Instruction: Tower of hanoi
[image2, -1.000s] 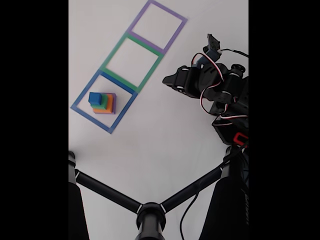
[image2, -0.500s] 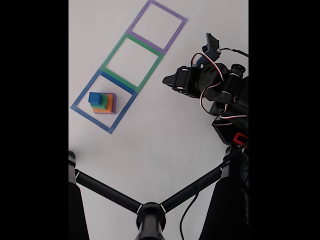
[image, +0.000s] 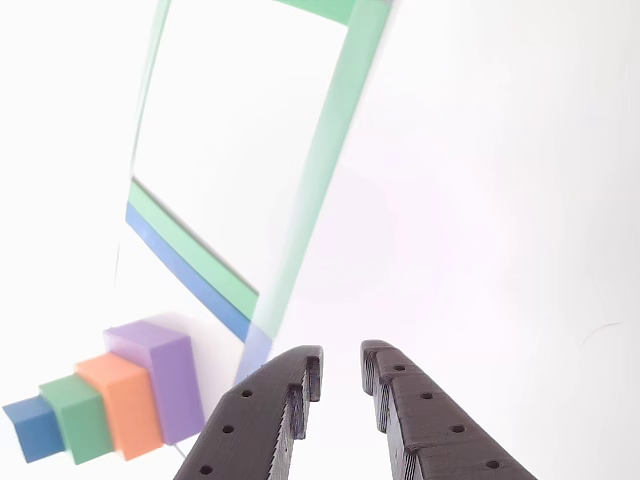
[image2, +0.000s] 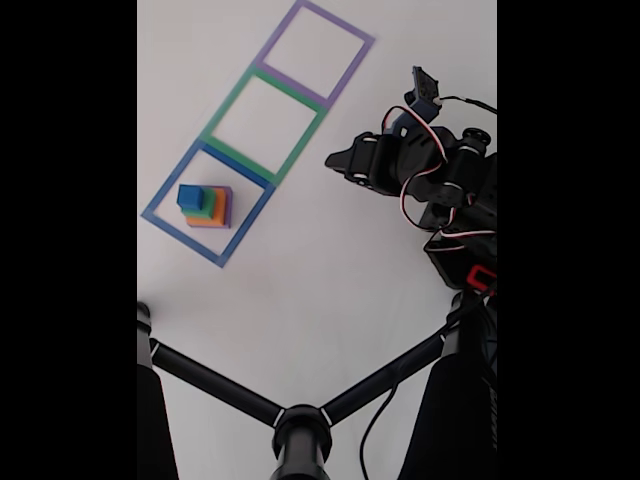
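**A:** What differs for you since a second ago?

**B:** Nothing you can see. In the fixed view your arm (image2: 430, 175) sits where it sat, right of the green square outline (image2: 265, 125), and the tower of hanoi (image2: 206, 206) has not shifted inside the blue square outline (image2: 208, 205).

**A:** And the tower against your fingers?

**B:** In the other view your gripper (image: 340, 375) points up from the bottom edge, its two black fingers (image: 265, 420) slightly apart with only white table (image: 480, 200) between them. The tower lies low and left of them, near but not touching: purple slab (image: 160, 375) nearest the fingers, then orange block (image: 120, 400), green block (image: 75, 415), blue cube (image: 32, 428) farthest.
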